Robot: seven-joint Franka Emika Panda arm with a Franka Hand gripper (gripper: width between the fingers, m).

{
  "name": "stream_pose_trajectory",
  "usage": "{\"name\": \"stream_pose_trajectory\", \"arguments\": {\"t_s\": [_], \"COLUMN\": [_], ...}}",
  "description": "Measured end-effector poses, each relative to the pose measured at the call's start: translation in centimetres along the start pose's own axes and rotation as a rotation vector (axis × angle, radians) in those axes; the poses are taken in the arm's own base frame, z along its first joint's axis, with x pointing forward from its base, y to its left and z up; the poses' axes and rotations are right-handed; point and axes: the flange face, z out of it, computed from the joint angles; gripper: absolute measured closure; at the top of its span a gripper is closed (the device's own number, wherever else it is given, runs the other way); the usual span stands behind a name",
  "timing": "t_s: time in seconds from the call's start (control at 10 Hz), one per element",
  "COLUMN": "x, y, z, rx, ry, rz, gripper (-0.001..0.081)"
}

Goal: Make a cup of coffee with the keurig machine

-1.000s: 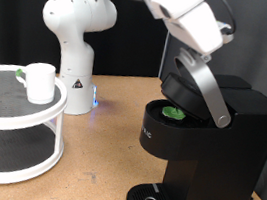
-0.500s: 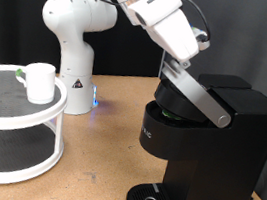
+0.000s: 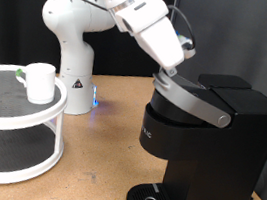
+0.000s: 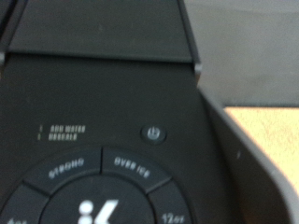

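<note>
On the keurig machine (image 3: 203,141), the lid handle (image 3: 192,99) is being pressed nearly shut by the gripper (image 3: 168,73), its finger state hidden; a brew button press is called for once the cup (image 3: 40,81) is placed

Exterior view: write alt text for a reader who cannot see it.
A white robot arm presses its gripper on the silver lid handle of a black keurig machine, lid nearly shut. At the exterior view's left, a white cup stands on a round two-tier stand.
</note>
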Motion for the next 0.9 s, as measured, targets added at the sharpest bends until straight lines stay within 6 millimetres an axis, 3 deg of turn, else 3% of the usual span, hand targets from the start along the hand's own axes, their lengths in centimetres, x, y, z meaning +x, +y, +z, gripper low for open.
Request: {"name": "stream_pose_trajectory", "arguments": {"t_s": [0.9], "x": [-3.4], "y": [0.9], "z": [2.4], "rx": [-0.055], "ry": [-0.038], "rz": [-0.011], "gripper": [0.0806]}}
